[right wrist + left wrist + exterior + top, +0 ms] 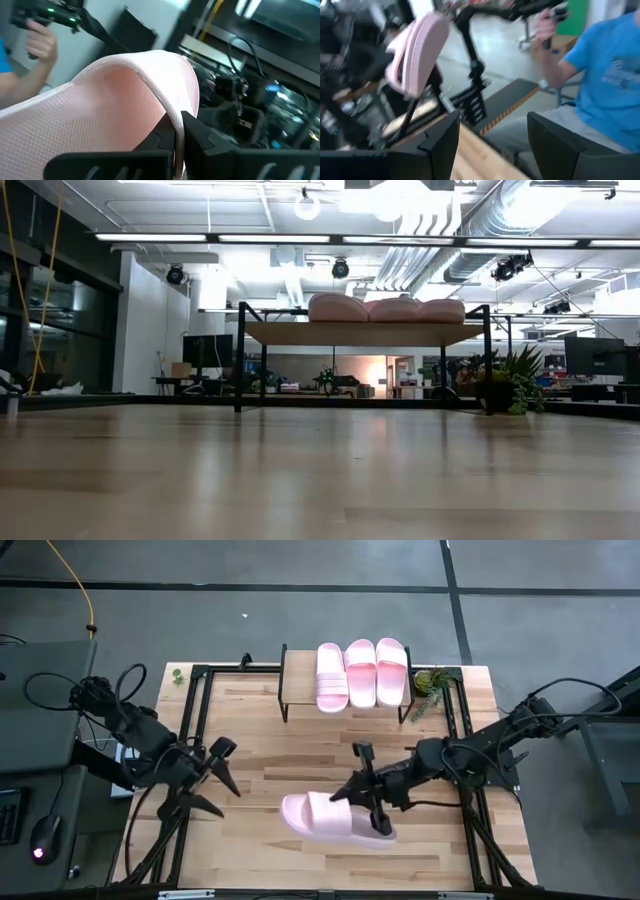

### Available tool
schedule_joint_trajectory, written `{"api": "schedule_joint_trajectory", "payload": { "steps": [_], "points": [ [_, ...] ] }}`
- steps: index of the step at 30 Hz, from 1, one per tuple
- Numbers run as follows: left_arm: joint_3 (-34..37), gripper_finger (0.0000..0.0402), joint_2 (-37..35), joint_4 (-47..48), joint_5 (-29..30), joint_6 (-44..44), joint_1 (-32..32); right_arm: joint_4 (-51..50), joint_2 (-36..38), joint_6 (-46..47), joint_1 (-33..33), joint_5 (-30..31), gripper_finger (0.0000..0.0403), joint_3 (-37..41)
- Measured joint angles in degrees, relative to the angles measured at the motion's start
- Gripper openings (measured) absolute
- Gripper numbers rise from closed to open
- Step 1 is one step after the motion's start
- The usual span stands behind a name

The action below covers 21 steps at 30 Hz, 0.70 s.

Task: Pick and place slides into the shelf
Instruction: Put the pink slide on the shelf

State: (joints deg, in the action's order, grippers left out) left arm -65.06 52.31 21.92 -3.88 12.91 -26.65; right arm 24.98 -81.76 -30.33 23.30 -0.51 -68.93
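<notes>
**Last slide in hand, one slot left**

My left fingers (215,783) wait spread wide, holding nothing. My right fingers (372,802) are clamped on the strap of the fourth slide (330,817), which juts left of them. I'd swing it to the shelf (296,683), lowering it level into the bare spot left of the three parked slides (362,672) without nudging them.
</notes>
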Motion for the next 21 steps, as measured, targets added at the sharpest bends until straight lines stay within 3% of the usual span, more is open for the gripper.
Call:
{"api": "schedule_joint_trajectory", "payload": {
  "steps": [11,18,21],
  "points": [
    [0.00,0.0214,1.91,-9.85,-13.79,4.24,0.00,2.21,0.00,-2.15,-4.53,-14.56,0.0000,0.00],
    [0.00,0.0214,2.45,-15.36,-12.90,10.56,0.02,7.18,-0.08,-1.77,-6.45,-19.86,0.0000,0.00],
    [0.00,0.0214,2.58,-18.31,-9.92,13.85,0.02,8.66,-0.49,-1.75,-6.56,-20.75,0.0000,0.00]
  ]
}}
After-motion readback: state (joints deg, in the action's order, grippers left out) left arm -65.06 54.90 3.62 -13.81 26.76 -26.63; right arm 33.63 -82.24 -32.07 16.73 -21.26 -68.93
